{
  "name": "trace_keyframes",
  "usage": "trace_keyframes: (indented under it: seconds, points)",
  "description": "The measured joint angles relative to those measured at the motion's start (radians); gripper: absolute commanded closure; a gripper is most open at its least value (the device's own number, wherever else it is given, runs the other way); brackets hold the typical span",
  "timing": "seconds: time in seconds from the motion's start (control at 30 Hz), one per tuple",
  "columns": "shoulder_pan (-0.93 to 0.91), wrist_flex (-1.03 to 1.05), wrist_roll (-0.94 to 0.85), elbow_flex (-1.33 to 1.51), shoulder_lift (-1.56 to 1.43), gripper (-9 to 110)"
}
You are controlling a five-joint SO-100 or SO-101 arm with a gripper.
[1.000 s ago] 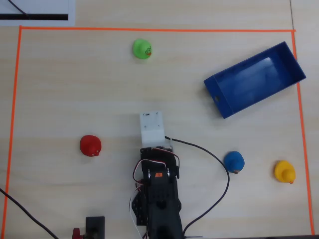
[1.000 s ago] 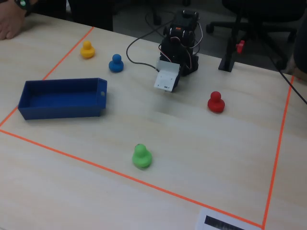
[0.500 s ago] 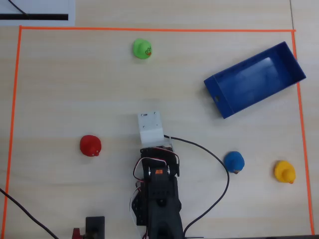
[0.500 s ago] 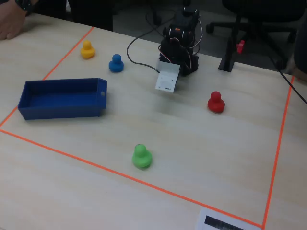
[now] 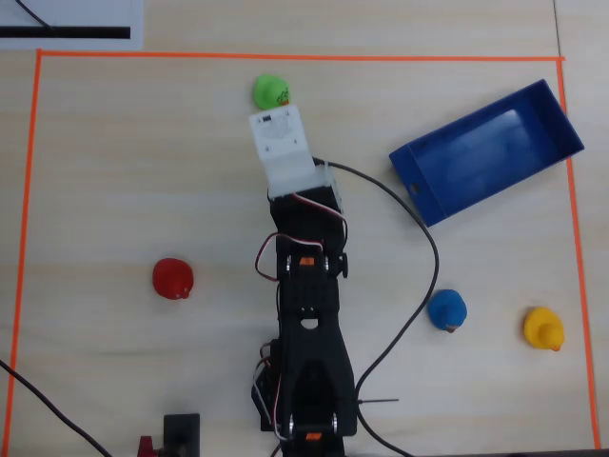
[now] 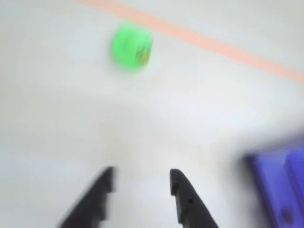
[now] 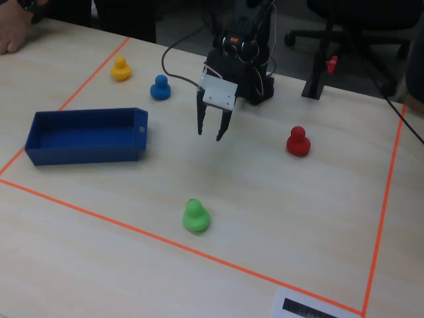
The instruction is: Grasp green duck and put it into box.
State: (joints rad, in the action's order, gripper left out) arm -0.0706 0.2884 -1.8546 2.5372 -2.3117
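Note:
The green duck (image 5: 271, 90) stands near the far orange tape line; it also shows in the fixed view (image 7: 196, 216) and, blurred, in the wrist view (image 6: 131, 48). My gripper (image 7: 210, 134) hangs open and empty above the table, well short of the duck; in the wrist view its gripper (image 6: 141, 181) shows two dark fingers apart with bare table between. In the overhead view the white wrist hides the fingertips. The dark-blue box (image 5: 547, 124) lies empty at the right; it shows at the left in the fixed view (image 7: 86, 158) and at the wrist view's right edge (image 6: 280, 185).
A red duck (image 5: 173, 278), a blue duck (image 5: 446, 309) and a yellow duck (image 5: 543, 328) stand apart on the table. Orange tape (image 5: 285, 56) frames the work area. A black cable (image 5: 419, 286) runs from the arm. Chairs stand beyond the table (image 7: 344, 20).

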Motion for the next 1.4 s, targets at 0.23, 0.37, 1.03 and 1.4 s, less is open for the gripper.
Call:
trace_keyframes:
  seconds: [0.23, 0.37, 1.03, 1.4]
  points:
    - [0.0, -0.339, 0.0, -0.094, 0.38, 53]
    - [0.003, -0.474, 0.034, -0.196, 0.601, 52]
    - [0.018, -0.707, 0.268, -0.736, 1.249, 47]
    - [-0.002, -0.707, 0.213, -0.772, 1.318, 53]
